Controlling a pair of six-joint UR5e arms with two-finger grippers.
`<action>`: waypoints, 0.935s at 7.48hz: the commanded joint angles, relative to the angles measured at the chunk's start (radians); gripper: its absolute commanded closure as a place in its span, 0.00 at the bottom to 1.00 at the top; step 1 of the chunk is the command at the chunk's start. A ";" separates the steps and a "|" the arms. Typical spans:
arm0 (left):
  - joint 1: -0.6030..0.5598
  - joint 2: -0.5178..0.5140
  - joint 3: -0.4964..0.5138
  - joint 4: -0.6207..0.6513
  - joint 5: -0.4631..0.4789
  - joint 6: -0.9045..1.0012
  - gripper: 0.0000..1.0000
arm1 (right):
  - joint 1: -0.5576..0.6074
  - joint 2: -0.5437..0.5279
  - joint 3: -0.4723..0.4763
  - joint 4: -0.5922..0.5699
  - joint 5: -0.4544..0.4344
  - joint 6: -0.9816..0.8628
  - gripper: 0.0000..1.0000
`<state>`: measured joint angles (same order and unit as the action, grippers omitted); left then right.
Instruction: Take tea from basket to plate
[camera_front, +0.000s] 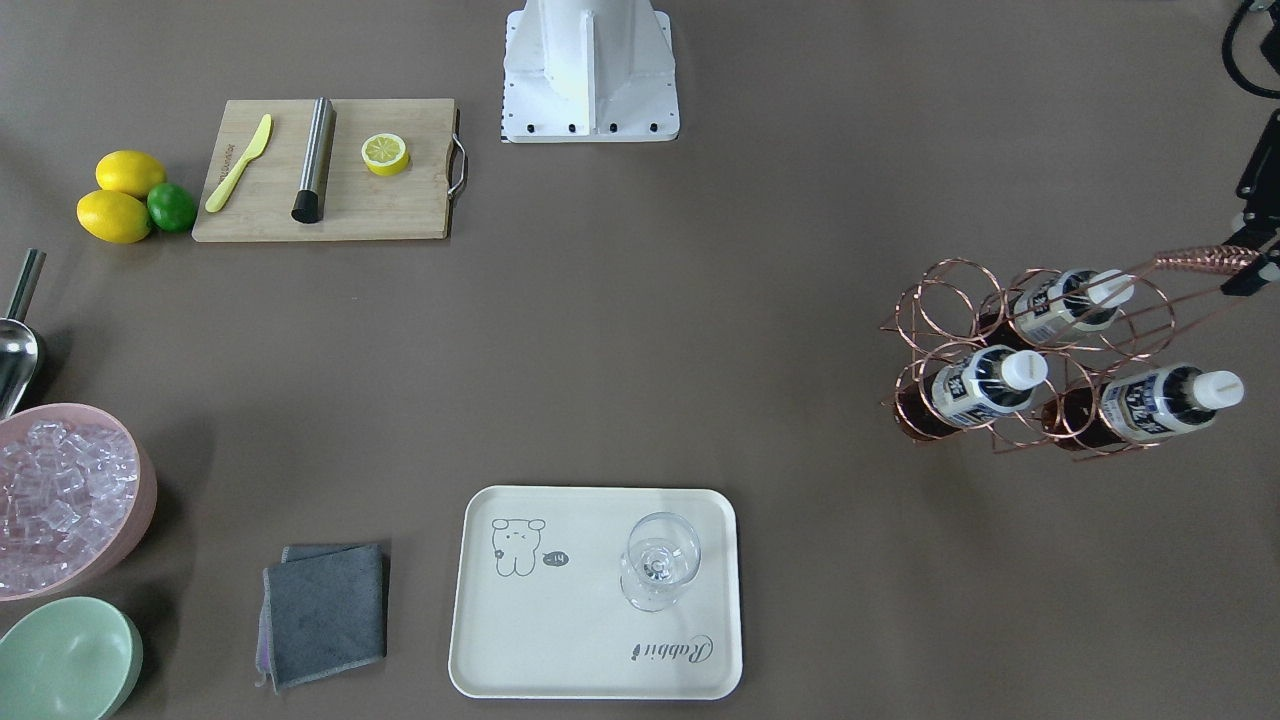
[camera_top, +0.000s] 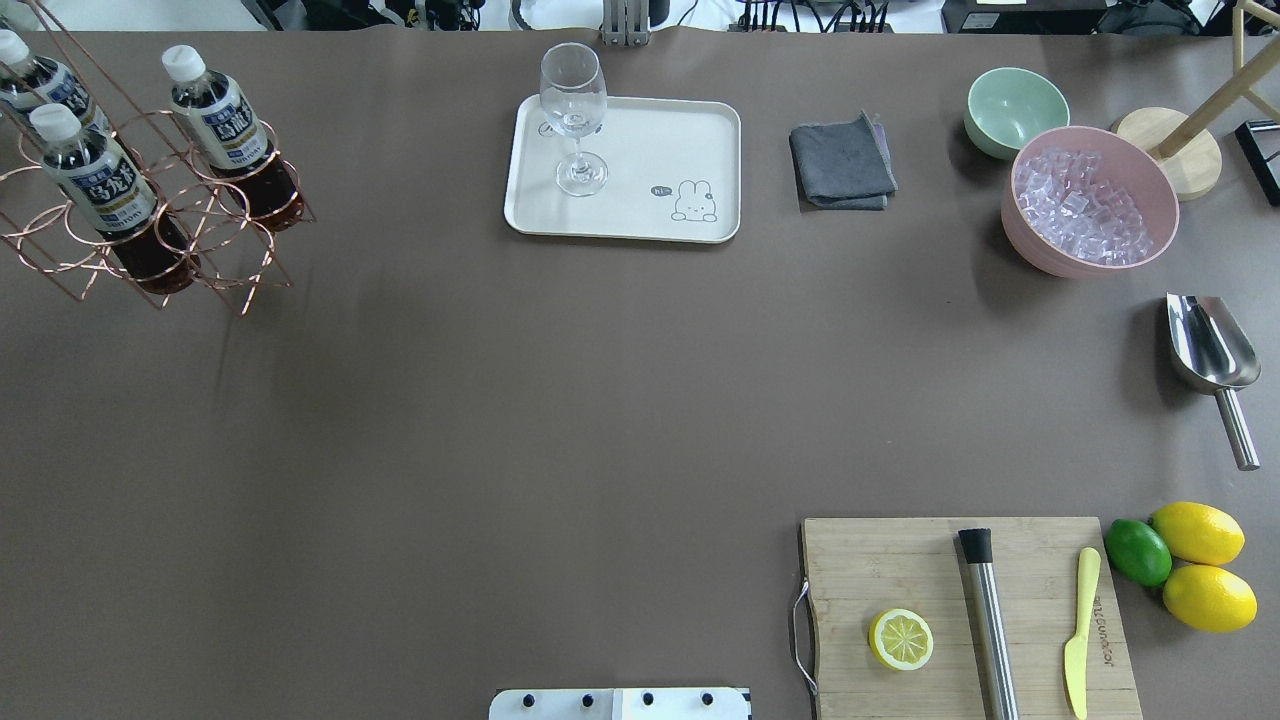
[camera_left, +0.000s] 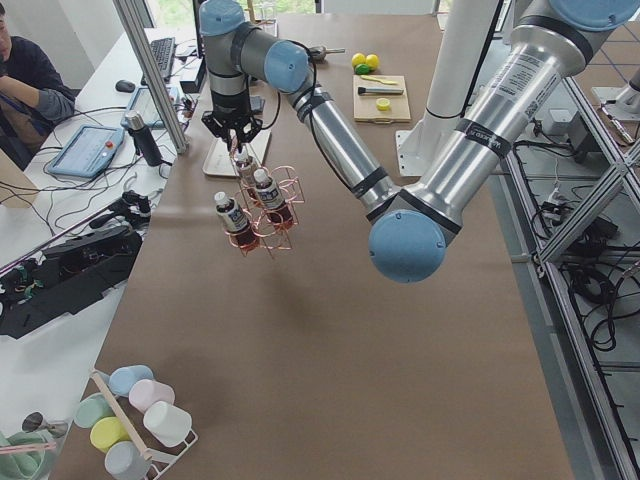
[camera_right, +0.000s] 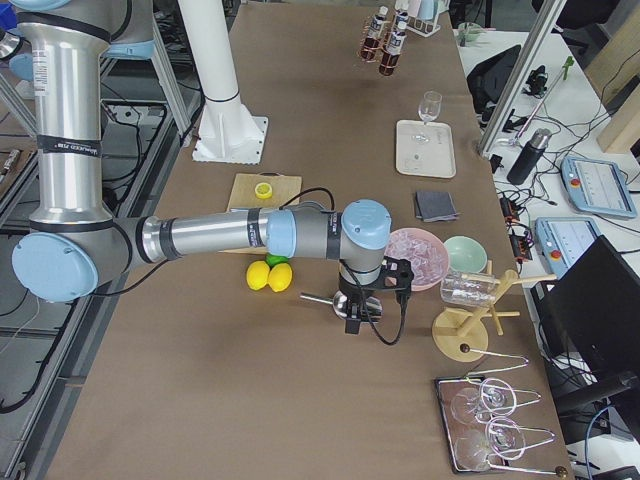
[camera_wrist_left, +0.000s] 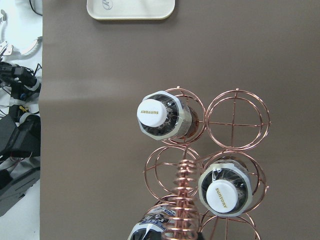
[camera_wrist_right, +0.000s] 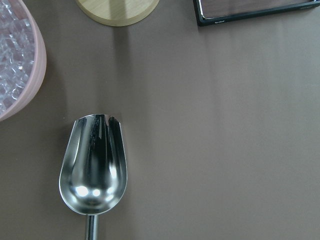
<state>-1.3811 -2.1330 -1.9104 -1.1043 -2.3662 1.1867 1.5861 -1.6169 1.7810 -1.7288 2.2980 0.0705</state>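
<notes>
A copper-coloured wire basket (camera_front: 1010, 350) of six round ring cells with a tall coiled handle hangs toward the tabletop's end on the robot's left, in the half far from the robot. It hangs above the tabletop. Three of its cells hold small clear plastic tea bottles (camera_front: 975, 388) of dark brown liquid, each upright with a white screw cap and a navy-and-white label. The left claw (camera_front: 1252, 262) is closed around the top of the basket's coiled handle. A cream-white rectangular plate (camera_front: 560, 640) with rounded corners, a grey rabbit drawing and the word "Rabbit" lies midway along the far edge, well apart from the basket. A clear stemmed wine glass (camera_front: 655, 565) stands upright on the plate's half nearer the basket. Beyond the plate along the far edge lie a folded grey cloth (camera_front: 325, 612), a pale green bowl (camera_front: 65, 660) and a pink bowl (camera_front: 148, 500) of ice cubes. The right claw (camera_right: 354, 322) hovers over a shiny metal scoop (camera_wrist_right: 95, 160) near the right end; that claw is open. A wooden cutting board (camera_front: 400, 205) at the near right corner carries a lemon half (camera_front: 385, 154), a yellow plastic knife (camera_front: 240, 162) and a steel rod (camera_front: 314, 158).
</notes>
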 joint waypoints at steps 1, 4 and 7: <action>0.120 -0.042 -0.091 0.001 0.007 -0.094 1.00 | 0.000 -0.003 0.000 0.000 -0.002 0.003 0.00; 0.293 -0.166 -0.117 0.000 0.034 -0.334 1.00 | -0.006 0.002 0.003 0.000 0.003 0.002 0.00; 0.524 -0.280 -0.130 -0.005 0.177 -0.569 1.00 | -0.091 0.005 -0.024 0.114 -0.002 0.002 0.00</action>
<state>-0.9899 -2.3461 -2.0366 -1.1060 -2.2699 0.7530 1.5531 -1.6192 1.7855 -1.6945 2.3019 0.0706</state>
